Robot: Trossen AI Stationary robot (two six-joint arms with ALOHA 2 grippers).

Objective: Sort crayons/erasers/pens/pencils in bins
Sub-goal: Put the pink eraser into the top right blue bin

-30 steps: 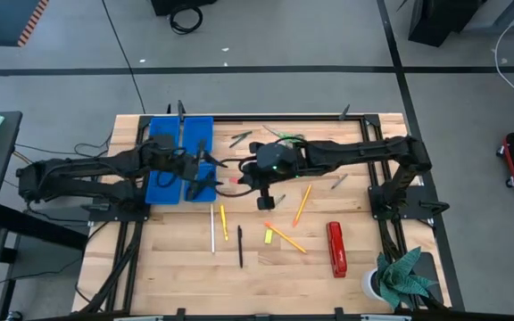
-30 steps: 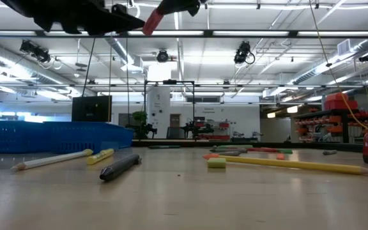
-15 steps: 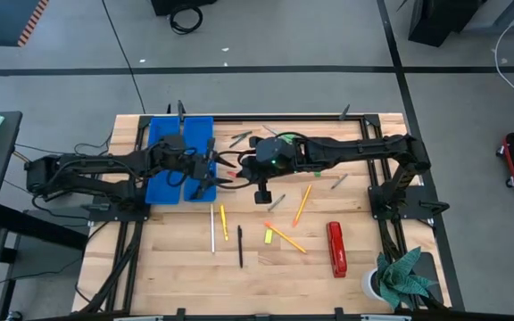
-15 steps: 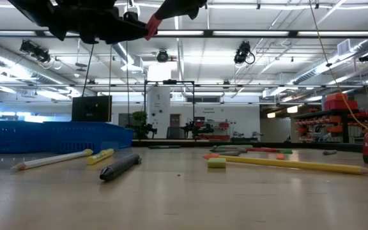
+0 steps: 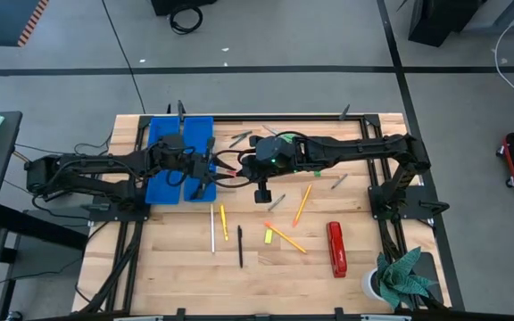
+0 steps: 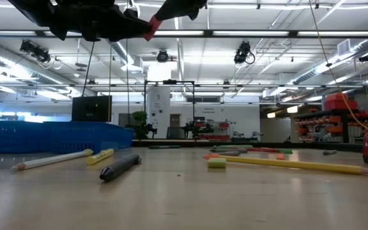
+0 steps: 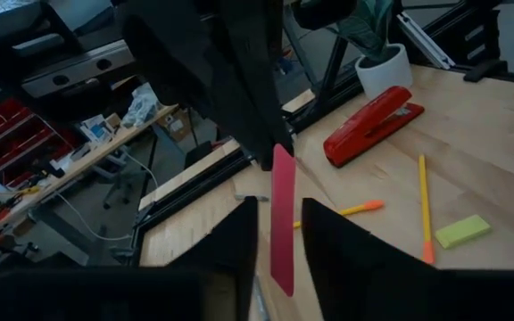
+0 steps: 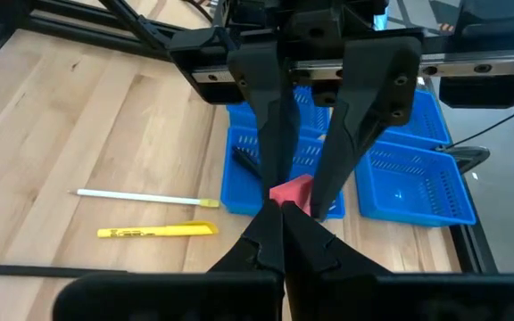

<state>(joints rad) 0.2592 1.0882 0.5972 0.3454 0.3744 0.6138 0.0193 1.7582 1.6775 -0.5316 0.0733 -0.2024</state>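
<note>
held up over the table between the two arms, just off the right-hand edge of the bins (image 5: 182,159): a red crayon (image 7: 282,218), a short flat-looking red stick. in the high view, long axis roughly across the table, one end toward each gripper; in the low view, seen high above the tabletop as a small red end (image 6: 153,27) tilted down toward the left arm's side. right gripper (image 8: 282,214) pressed together on one end of the crayon, fingers closed to a point around it, arm stretched from the right side of the table across toward the bins. left gripper (image 7: 279,236) reaching out level from the left edge over the bins, its two dark fingers (image 7: 239,234) flanking the free end of the crayon with a narrow gap on either side; from these views cannot tell whether they touch it. in the bin nearest the handover, a dark pen (image 8: 246,160) lying aslant. on the bare wood nearer the front edge: a white pencil (image 5: 212,229) and a yellow highlighter (image 5: 223,217) lying front-to-back, a black pen (image 5: 239,246) parallel beside them, a yellow eraser (image 5: 269,236), an orange pencil (image 5: 302,205) on a diagonal, a red stapler (image 5: 335,249) farther right. dark print on the yellow highlighter's barrel in the right wrist view, too small to read.
</note>
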